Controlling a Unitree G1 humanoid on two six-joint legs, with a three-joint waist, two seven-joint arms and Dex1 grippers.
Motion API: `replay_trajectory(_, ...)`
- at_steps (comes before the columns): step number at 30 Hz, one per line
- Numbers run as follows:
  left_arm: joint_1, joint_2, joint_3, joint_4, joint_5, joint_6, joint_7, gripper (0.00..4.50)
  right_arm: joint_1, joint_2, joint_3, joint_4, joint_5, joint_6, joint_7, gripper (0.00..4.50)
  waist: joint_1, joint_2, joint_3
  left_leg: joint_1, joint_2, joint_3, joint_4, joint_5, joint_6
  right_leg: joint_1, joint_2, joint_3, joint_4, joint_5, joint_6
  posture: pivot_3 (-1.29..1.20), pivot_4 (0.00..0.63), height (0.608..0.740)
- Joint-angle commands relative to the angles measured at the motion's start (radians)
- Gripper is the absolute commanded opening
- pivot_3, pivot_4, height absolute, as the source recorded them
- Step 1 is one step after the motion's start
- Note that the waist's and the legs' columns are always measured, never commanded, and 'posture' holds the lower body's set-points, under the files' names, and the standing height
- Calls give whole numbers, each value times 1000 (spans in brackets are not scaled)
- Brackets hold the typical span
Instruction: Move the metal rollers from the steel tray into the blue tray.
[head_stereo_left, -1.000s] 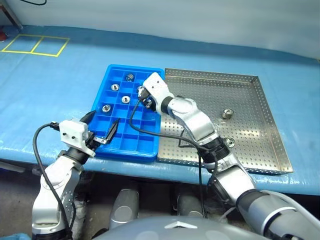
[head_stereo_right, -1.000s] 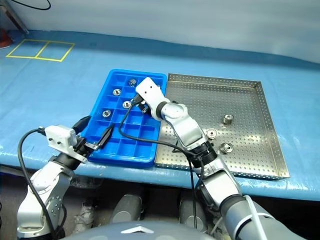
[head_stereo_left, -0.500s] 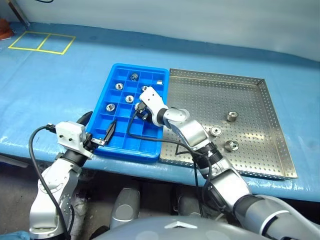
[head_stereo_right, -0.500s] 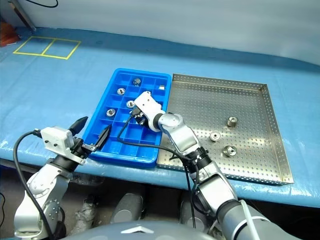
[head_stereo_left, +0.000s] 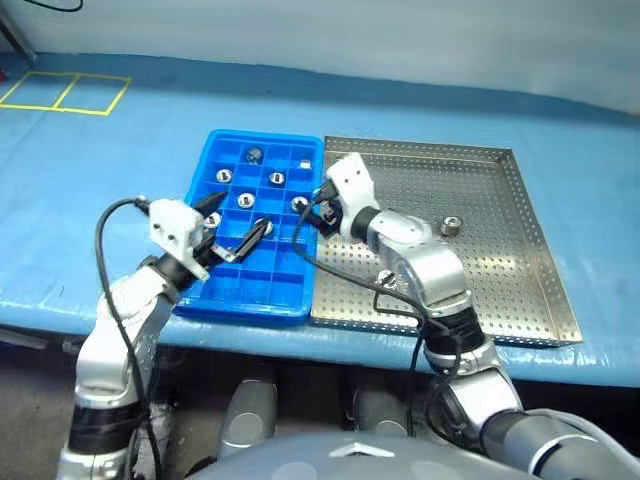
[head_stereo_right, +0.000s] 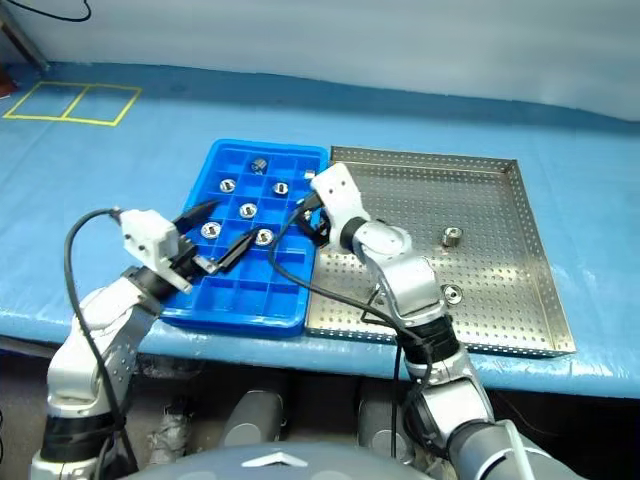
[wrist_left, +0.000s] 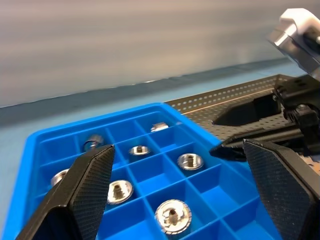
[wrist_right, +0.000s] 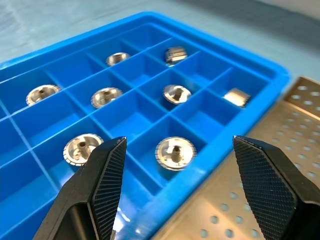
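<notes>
Right now both grippers sit over the blue tray (head_stereo_left: 255, 235), and neither holds anything. The right gripper (wrist_right: 175, 190) hangs at the tray's right edge, just where it meets the steel tray (head_stereo_left: 500, 290), its two black fingers (wrist_right: 102, 185) spread wide with nothing between them. Directly in front of those fingers, in a compartment by the blue rim, lies a roller (wrist_right: 175, 151), flat on the floor of its cell. The left gripper (head_stereo_left: 232, 228) comes in from the near left corner, fingers wide apart as well, hovering above the middle rows with nothing in its grasp.

Six shiny rollers lie in the blue tray, each in its own compartment, clustered in the far and middle rows. A darker round piece (head_stereo_left: 254, 154) sits in the far row, and a small whitish block (head_stereo_left: 305, 164) lies in the far right corner cell.

Over on the steel tray, one roller (head_stereo_left: 451, 226) stands in the open on the perforated floor, well to the right of the right arm. Another (head_stereo_right: 452, 294) lies nearer the front rim, just beside that arm. The two trays rest side by side, touching, on a blue table (head_stereo_left: 120, 170).
</notes>
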Motion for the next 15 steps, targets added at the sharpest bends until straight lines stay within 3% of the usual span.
replay_trajectory(1,-134,20,-60,67,-35,15,-109,4500,44,-49,-81,-165,14,55,-29,3590,-3,0,0,0,0,0,0,0,0,0,0,0,0,2,1,68,150,740)
replay_trajectory(9,-452,31,-241,335,-51,81,-419,4500,238,-231,-144,-447,19,239,-30,3590,-52,0,0,-1,-2,0,-1,0,1,0,-1,1,-1,0,5,-12,150,740)
replay_trajectory(15,-611,10,-417,564,84,18,-595,4500,405,-252,-183,-596,44,322,-48,3590,-84,1,0,-1,-2,0,-1,-1,2,0,-1,2,0,-2,7,-67,150,740)
